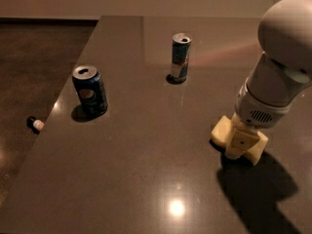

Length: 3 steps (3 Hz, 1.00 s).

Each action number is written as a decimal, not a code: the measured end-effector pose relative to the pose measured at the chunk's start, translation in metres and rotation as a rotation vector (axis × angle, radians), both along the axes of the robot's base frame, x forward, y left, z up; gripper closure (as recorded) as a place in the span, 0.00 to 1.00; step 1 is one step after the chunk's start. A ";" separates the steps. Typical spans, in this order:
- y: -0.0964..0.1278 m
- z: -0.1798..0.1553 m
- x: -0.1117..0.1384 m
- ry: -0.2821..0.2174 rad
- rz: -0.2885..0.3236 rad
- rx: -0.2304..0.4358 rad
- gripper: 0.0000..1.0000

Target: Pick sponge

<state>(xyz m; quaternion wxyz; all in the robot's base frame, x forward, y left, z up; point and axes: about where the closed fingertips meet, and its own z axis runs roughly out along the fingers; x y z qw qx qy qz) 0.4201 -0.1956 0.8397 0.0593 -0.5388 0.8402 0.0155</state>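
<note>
The pale yellow sponge (221, 131) lies flat on the dark table (146, 179), at the right of the camera view. My gripper (239, 147) is down on it from above, hanging from the white arm (282, 57). Its cream front part covers the sponge's middle, so the sponge shows on both sides of it. The arm's shadow falls to the lower right of the sponge.
A dark blue soda can (89, 90) stands at the left of the table. A slim can (180, 56) stands further back, near the middle. A small white and black object (35, 124) lies on the floor beyond the table's left edge.
</note>
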 end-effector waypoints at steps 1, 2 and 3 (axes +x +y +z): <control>0.001 0.007 0.004 0.006 0.006 0.001 0.60; 0.012 0.034 0.011 -0.010 0.034 0.017 0.83; 0.039 0.086 0.020 -0.029 0.109 0.067 1.00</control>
